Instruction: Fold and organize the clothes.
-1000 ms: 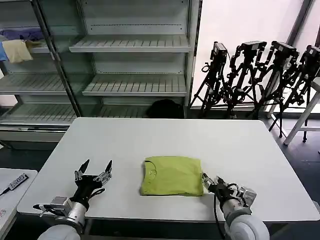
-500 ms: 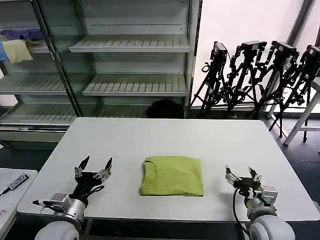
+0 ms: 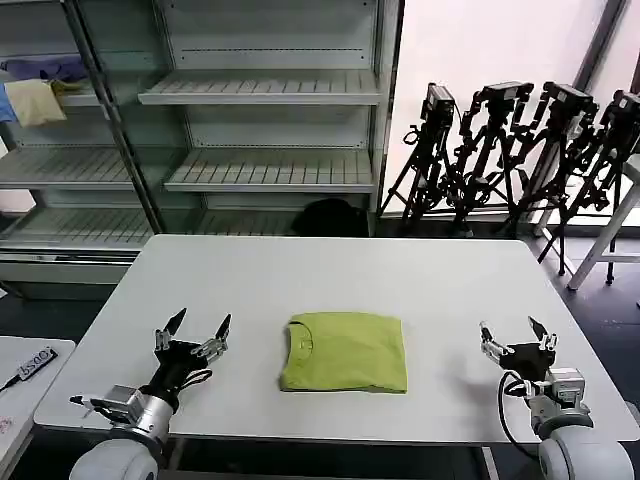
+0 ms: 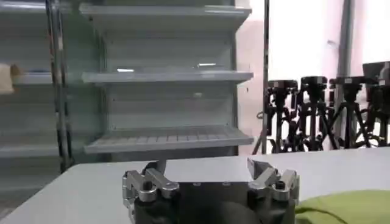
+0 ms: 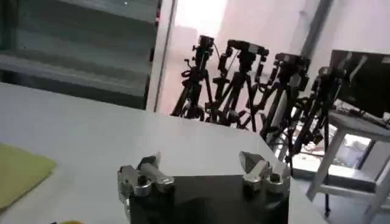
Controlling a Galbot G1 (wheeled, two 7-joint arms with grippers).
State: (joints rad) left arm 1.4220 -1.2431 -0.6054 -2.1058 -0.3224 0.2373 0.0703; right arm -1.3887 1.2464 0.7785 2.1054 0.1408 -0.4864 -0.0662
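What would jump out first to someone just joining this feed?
The lime yellow-green T-shirt, folded into a neat rectangle, lies at the near middle of the white table. The left claw and right claw flank it, both open and apart from the fabric. Behind stand bare shelves and a row of black tripods on the right.

Lab or test studio, bare white counter [image 3: 300, 275], empty shop-style metal shelves [image 3: 265, 95] behind it, row of black tripods [image 3: 520, 160] with camera gear by a bright window, white stool [image 3: 615, 235] alongside
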